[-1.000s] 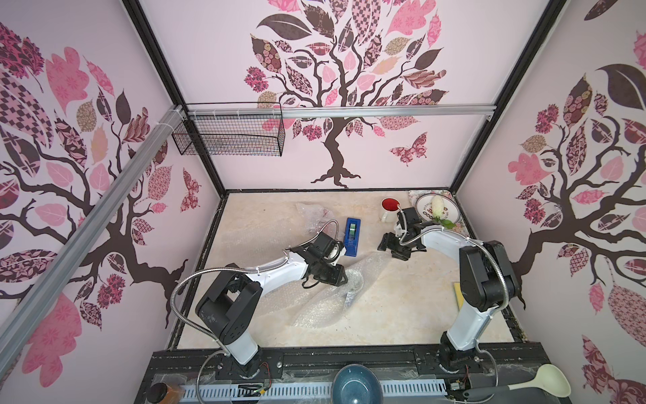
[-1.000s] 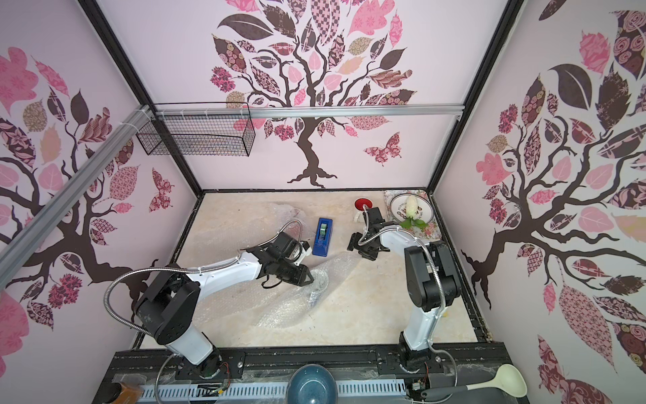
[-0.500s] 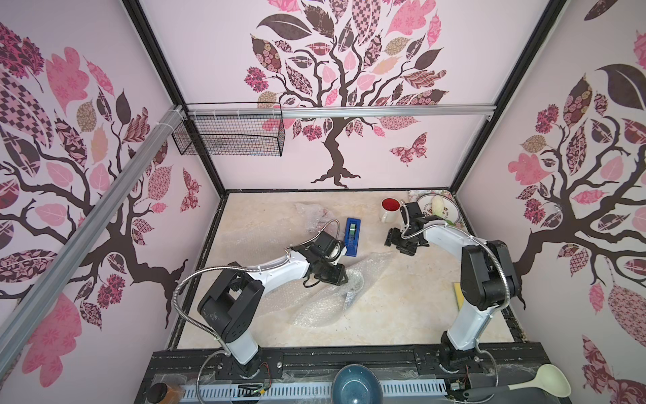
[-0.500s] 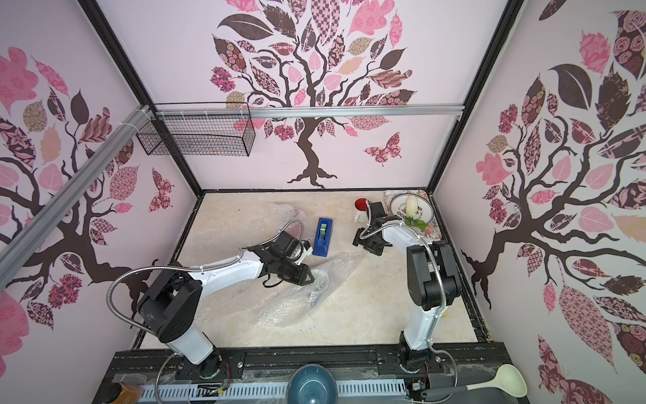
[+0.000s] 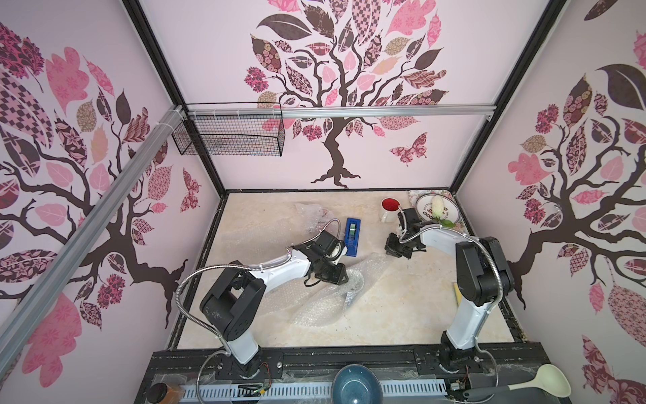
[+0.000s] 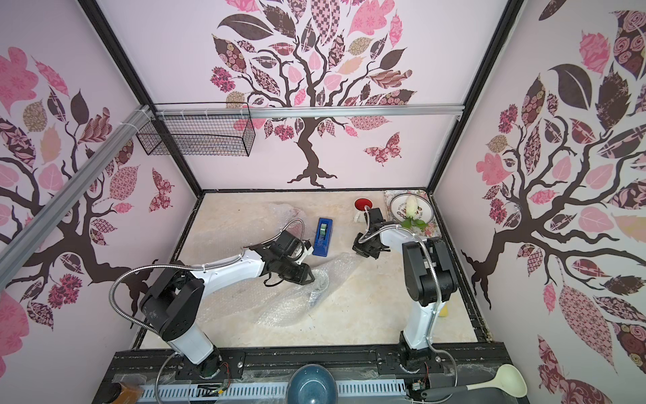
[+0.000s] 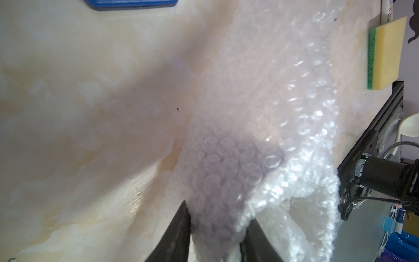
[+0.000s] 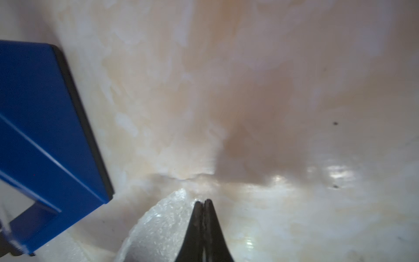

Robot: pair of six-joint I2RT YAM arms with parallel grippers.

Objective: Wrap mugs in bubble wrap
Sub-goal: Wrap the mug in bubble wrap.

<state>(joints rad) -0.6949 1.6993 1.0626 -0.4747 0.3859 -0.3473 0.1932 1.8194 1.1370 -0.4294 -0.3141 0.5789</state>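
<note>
A large sheet of bubble wrap [image 5: 325, 300] [image 6: 297, 307] lies crumpled mid-table. My left gripper [image 5: 344, 280] [image 6: 311, 276] is shut on a fold of it. In the left wrist view the bubble wrap [image 7: 272, 102] fills the gap of the left gripper [image 7: 217, 215], with a lavender tint showing through. My right gripper [image 5: 393, 250] [image 8: 203, 200] is shut with nothing between its tips, right beside a corner of the bubble wrap [image 8: 163, 222]. A white mug [image 5: 388, 210] [image 6: 361, 206] with a red inside stands upright at the back. Another bubble wrap bundle [image 5: 311, 213], reddish inside, lies behind.
A blue tape dispenser [image 5: 352, 236] [image 8: 45, 136] sits between the two grippers. At the back right is a plate [image 5: 424, 210] holding a white vegetable. A yellow-green sponge [image 7: 383, 54] lies by the right edge. A blue bowl [image 5: 356, 384] and a ladle [image 5: 538, 381] rest on the front rail.
My right gripper has closed from wide open to fully shut and shifted slightly toward the bubble wrap's corner. The left arm and its hold look unchanged.
</note>
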